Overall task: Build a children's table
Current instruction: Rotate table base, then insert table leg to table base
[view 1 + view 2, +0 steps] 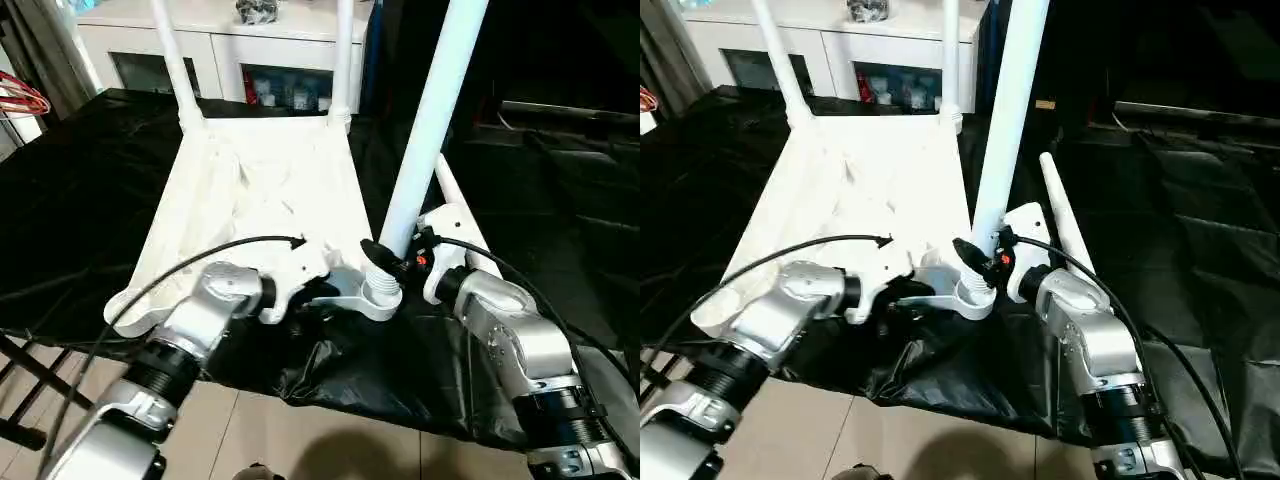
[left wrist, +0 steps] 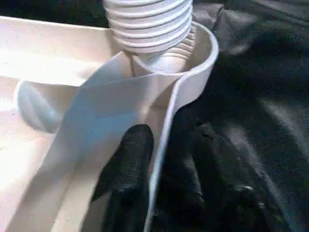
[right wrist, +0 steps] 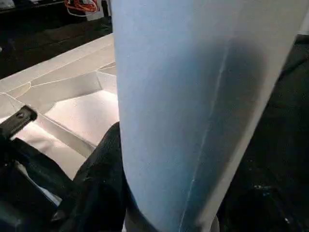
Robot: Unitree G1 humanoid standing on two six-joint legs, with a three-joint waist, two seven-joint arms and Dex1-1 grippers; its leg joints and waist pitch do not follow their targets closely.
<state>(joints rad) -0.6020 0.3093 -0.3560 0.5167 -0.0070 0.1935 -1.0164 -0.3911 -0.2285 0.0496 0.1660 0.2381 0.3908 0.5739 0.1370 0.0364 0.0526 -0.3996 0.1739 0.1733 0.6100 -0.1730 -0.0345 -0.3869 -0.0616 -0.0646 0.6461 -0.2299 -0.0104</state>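
The children's table top (image 1: 260,190) lies upside down on a black cloth. Two white legs (image 1: 172,60) (image 1: 343,60) stand in its far corner sockets. My right gripper (image 1: 395,255) is shut on a third leg (image 1: 430,120), which stands nearly upright with its threaded end (image 2: 147,24) at the mouth of the near right socket (image 2: 203,53). A black finger (image 3: 101,183) presses against that leg (image 3: 193,96). My left gripper (image 1: 300,295) is shut on the top's near rim beside that socket, one finger (image 2: 128,169) inside the rim. A fourth leg (image 1: 1065,220) lies on the cloth to the right.
The black cloth (image 1: 70,200) covers the work surface, and its front edge hangs just below my wrists. A white cabinet (image 1: 230,45) with shelf openings stands behind. A red wire object (image 1: 20,100) is at the far left. Dark furniture stands at the right.
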